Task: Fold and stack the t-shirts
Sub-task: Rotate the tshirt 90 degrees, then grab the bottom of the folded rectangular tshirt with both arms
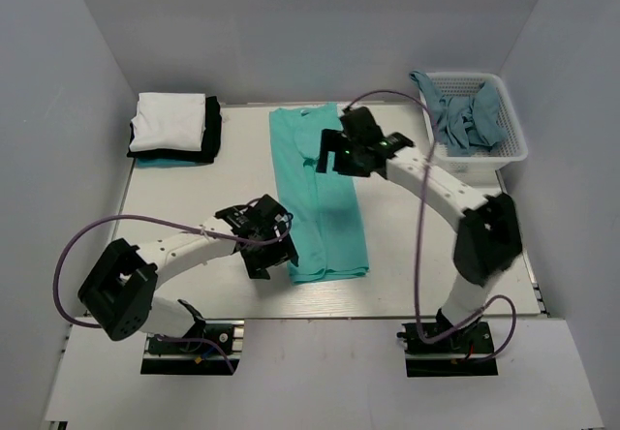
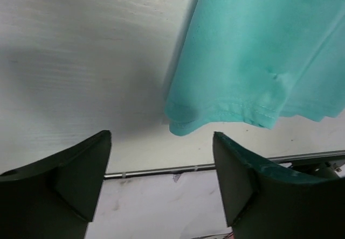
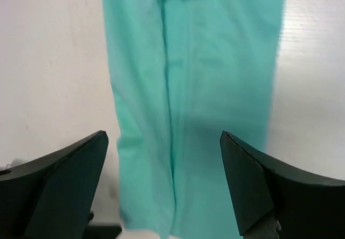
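A turquoise-green t-shirt (image 1: pixel 318 193) lies folded lengthwise into a long strip down the middle of the table, neck at the far end. My left gripper (image 1: pixel 275 254) is open and empty just left of the shirt's near-left hem corner (image 2: pixel 186 121), not touching it. In the left wrist view that corner shows between the gripper's jaw tips. My right gripper (image 1: pixel 327 157) is open and empty, hovering over the upper half of the shirt (image 3: pixel 194 88); its view (image 3: pixel 164 185) looks down the strip. A stack of white, black and teal folded shirts (image 1: pixel 172 125) sits at the far left.
A white lattice basket (image 1: pixel 511 139) at the far right holds crumpled blue-grey cloth (image 1: pixel 467 115). The table's near edge with a metal rail (image 2: pixel 161 170) runs just below the shirt's hem. Grey walls enclose the table on three sides.
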You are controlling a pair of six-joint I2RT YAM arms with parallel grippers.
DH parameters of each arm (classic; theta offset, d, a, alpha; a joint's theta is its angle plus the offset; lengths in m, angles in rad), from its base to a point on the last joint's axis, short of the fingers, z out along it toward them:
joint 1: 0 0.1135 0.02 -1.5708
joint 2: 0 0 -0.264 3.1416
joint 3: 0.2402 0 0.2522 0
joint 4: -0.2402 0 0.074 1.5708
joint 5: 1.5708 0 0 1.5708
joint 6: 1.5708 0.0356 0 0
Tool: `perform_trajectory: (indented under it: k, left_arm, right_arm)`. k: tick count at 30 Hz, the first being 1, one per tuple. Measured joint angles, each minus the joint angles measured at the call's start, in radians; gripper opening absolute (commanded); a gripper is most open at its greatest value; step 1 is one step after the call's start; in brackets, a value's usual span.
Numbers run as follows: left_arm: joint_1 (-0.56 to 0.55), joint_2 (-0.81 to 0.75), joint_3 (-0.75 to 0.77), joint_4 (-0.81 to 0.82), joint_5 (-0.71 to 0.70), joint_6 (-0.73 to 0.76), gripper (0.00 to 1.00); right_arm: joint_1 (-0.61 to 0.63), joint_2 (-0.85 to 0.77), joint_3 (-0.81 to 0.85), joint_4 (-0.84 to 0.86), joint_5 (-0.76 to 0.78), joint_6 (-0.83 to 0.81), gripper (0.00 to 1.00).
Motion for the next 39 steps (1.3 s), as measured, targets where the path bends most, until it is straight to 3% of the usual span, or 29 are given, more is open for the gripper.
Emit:
perform_trajectory:
  k: [2,10,15,20,22,25,26,30,39]
  left_arm:
    - [-0.01,0.018,-0.029,0.04,0.015,0.001,0.79]
    - [-0.047,0.089,-0.047,0.129,0.021,0.007,0.37]
    - [-0.059,0.087,-0.087,0.161,0.028,0.005,0.37]
    - [-0.066,0.091,-0.093,0.187,0.044,0.003,0.27]
    - [-0.068,0.098,-0.093,0.198,0.051,-0.001,0.18]
    - [-0.069,0.107,-0.093,0.209,0.063,-0.002,0.06]
    - [-0.071,0.107,-0.093,0.211,0.065,-0.002,0.0]
    - [-0.081,0.107,-0.093,0.216,0.065,-0.006,0.0]
    - [-0.133,-0.006,-0.1,0.138,0.037,-0.046,0.0]
  right_arm:
    - [-0.021,-0.134,-0.139,0.017,-0.019,0.003,0.9]
    - [-0.063,-0.423,-0.686,0.011,-0.11,0.028,0.9]
    - [-0.06,-0.483,-0.859,0.017,-0.202,0.045,0.86]
    - [-0.06,-0.51,-0.918,0.05,-0.235,0.048,0.8]
    - [-0.06,-0.503,-0.923,0.075,-0.25,0.047,0.74]
    - [-0.06,-0.472,-0.925,0.125,-0.283,0.046,0.49]
    - [-0.06,-0.46,-0.929,0.146,-0.301,0.055,0.32]
    - [-0.058,-0.457,-0.981,0.195,-0.352,0.054,0.0]
    - [-0.039,-0.639,-1.005,0.11,-0.399,0.056,0.0]
